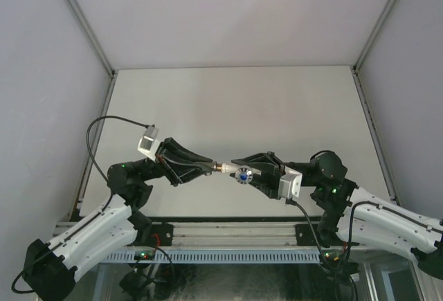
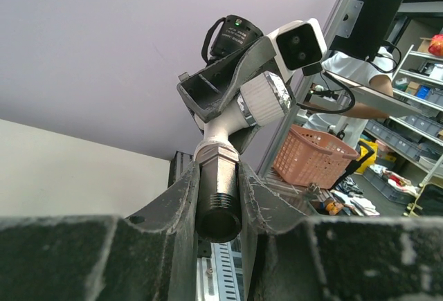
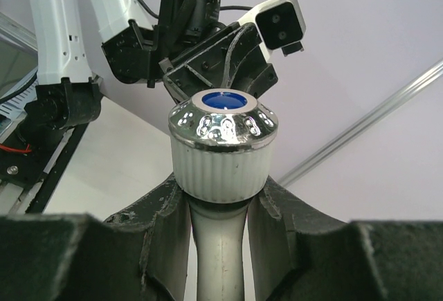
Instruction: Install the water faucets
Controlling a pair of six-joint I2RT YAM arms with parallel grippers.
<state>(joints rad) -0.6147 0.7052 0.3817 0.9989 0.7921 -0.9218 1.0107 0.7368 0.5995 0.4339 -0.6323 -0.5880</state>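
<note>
Both parts are held in the air at lower centre of the top view, above the surface (image 1: pixel 242 100).

- **Left end effector** (image 1: pixel 210 168): closed on the dark-grey fitting (image 2: pixel 218 197).
- **Right end effector** (image 1: pixel 243 171): closed on the stem of the white tap (image 3: pixel 221 156).

In the left wrist view, the tap's white end meets the fitting's upper end.

**Assessment:** the parts are brought together. How far they are threaded cannot be told, so tightening is judged outstanding.

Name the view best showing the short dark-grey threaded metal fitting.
Left wrist: the fitting fills the centre, threads visible, clamped in the left gripper. Top external shows only a speck; right wrist hides it behind the white plastic tap.
</note>
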